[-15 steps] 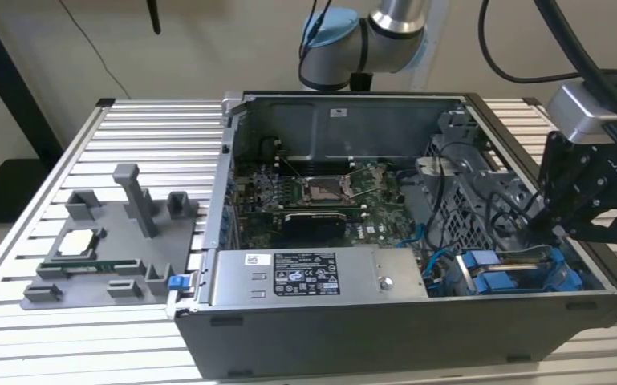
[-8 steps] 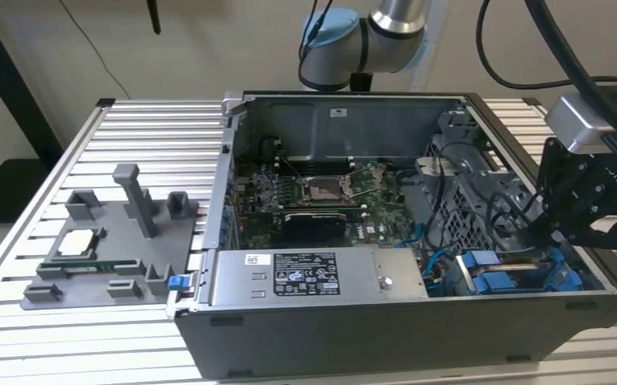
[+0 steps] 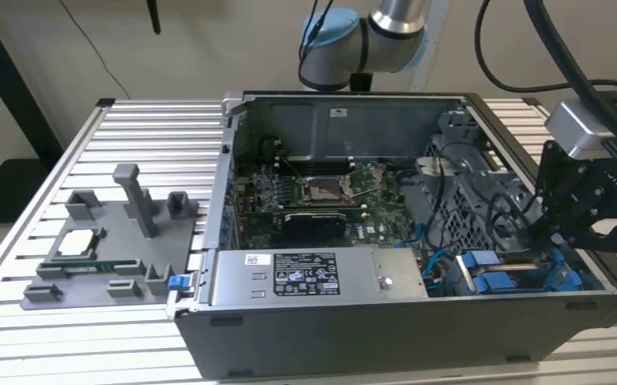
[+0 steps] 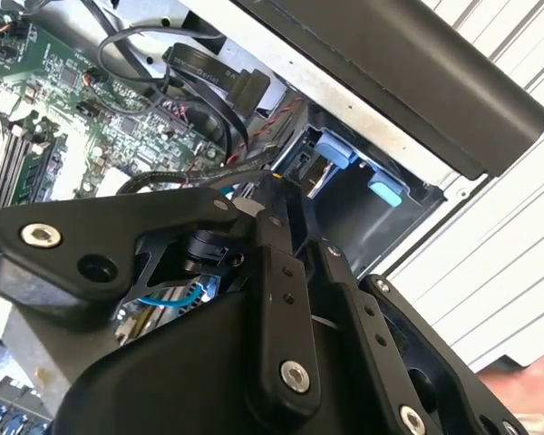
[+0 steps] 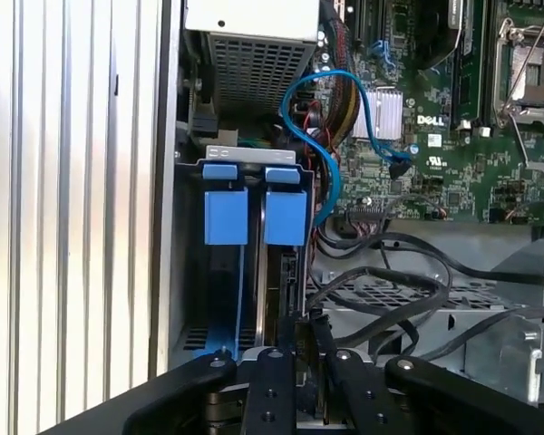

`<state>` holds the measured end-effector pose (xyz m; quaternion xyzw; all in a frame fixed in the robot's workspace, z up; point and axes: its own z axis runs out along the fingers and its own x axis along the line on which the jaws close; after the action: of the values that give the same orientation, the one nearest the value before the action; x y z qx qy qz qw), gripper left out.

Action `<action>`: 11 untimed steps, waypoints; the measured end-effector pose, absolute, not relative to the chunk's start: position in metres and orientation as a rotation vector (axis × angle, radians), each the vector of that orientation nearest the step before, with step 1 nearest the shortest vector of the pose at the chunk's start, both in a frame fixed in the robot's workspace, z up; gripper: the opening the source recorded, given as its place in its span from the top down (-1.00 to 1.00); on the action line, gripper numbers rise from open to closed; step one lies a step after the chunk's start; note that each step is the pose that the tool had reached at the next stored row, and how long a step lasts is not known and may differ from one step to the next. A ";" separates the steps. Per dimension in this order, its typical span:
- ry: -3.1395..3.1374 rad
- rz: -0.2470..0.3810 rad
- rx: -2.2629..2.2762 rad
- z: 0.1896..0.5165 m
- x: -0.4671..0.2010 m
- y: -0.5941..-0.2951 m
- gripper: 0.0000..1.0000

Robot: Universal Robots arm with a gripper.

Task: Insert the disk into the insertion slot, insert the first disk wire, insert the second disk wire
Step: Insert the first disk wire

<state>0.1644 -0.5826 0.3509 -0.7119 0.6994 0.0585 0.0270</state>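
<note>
Where the case [image 3: 394, 337] has its slot [image 5: 250, 155], the claw [image 5: 299, 319] hangs just above it, reaching down into the case. The claw is not wide apart, but I cannot tell if it is just together or clamped on something. The disk [image 5: 286, 216] is down inside the slot, and its blue frame shows at one end of the slot in the first wrist view. It looks pushed well in, so I think that step is done.

I think the disk is heavy for its size, hard and stiff, and easy to hurt if it is bumped. Its metal looks smooth and slippery. The blue frame is the best place to hold it, on the long rails or the end tabs, not on the flat face. The wires [image 5: 390, 272] are black, soft and bendy. They lie in loops beside the slot, and I cannot see one plugged into the disk. A wire is best held by its hard plug, because the soft part would fold.

The case is open on top and stands on the tabletop [image 3: 137, 120]. In it are a green board [image 3: 257, 196], a grey power box [image 3: 308, 273] and a blue wire [image 5: 331, 181]. Beside the case, on the exterior view's left, a grey tray [image 3: 110, 220] holds a square chip [image 3: 78, 241] and a thin memory stick [image 3: 89, 265].
</note>
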 end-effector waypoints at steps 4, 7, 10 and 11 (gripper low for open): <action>2.158 0.176 -2.197 0.347 0.164 -0.583 1.00; 2.157 0.173 -2.196 0.345 0.164 -0.583 1.00; 2.160 0.172 -2.193 0.343 0.164 -0.583 1.00; 2.163 0.172 -2.190 0.342 0.164 -0.583 1.00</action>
<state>0.1644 -0.5825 0.3423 -0.7100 0.7014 0.0557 0.0294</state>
